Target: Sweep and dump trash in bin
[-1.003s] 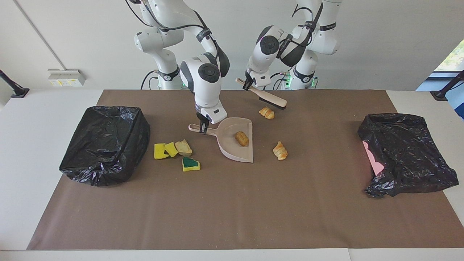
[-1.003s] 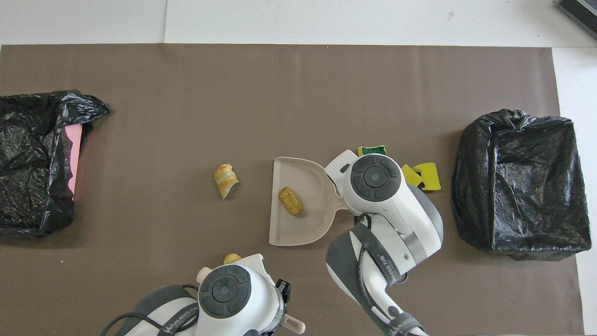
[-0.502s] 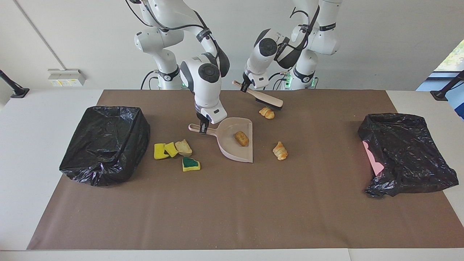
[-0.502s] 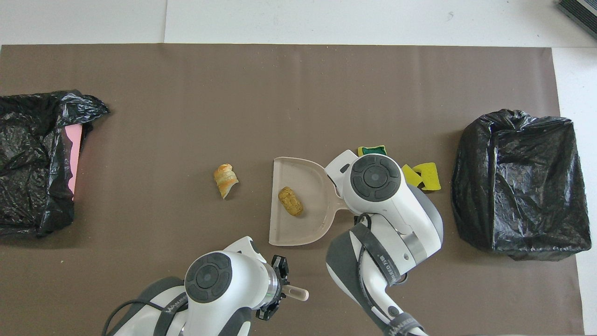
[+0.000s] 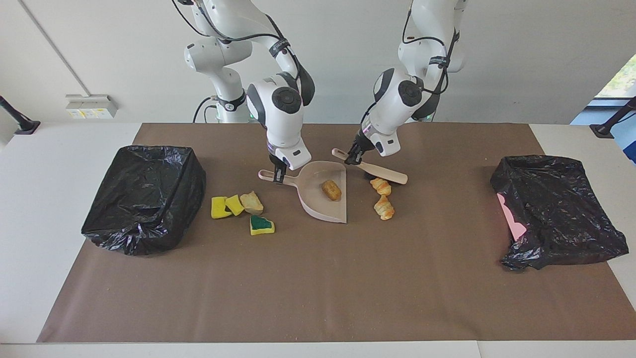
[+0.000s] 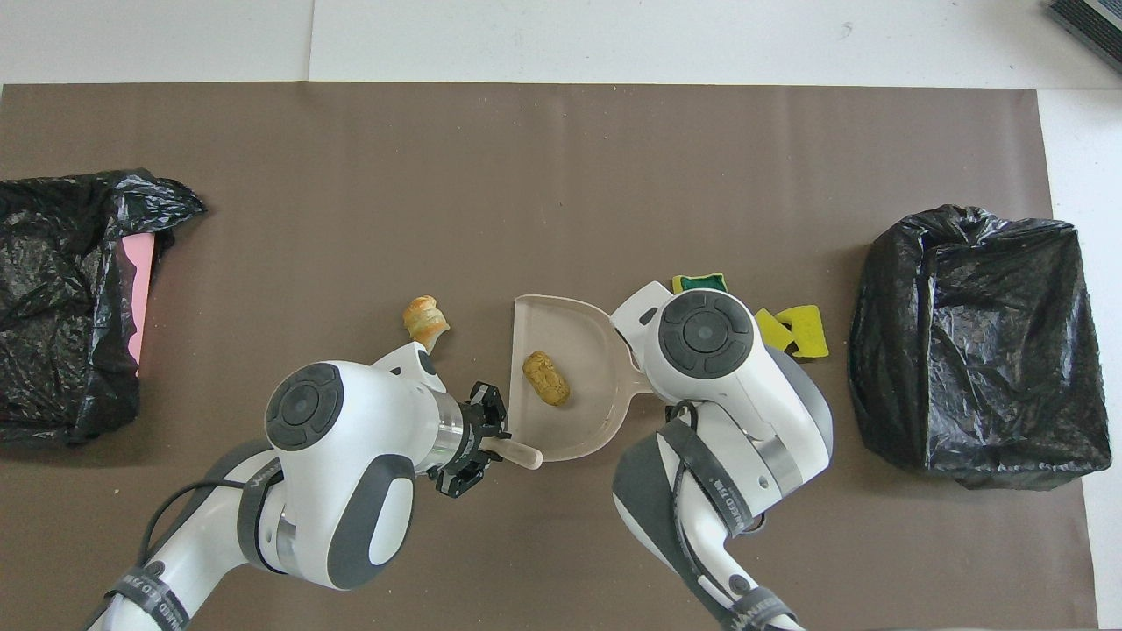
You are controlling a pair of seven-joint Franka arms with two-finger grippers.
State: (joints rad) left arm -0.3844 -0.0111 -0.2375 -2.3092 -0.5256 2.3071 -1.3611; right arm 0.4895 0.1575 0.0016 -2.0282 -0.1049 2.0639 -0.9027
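Nearest the robots, right pincer (image 5: 278, 175) is clamped on the dustpan (image 5: 325, 196) handle, left pincer (image 5: 355, 158) on the brush (image 5: 373, 169) handle. One pastry (image 5: 331, 190) sits in the pan; two croissants (image 5: 382, 200) lie beside its mouth, under the brush. Sponge chunks (image 5: 226, 206) w/ bread chunk (image 5: 251, 202) lie toward the bin (image 5: 144, 198). Trash looks light, soft (likely rolls), so sweep it, don't pinch.

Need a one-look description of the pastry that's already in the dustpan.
Find the pale pink dustpan at mid-table, its handle held by the right pincer. The golden-brown pastry lies alone inside it. The two other pastries lie on the brown mat beside the pan's open edge, by the brush, toward the left arm's end.
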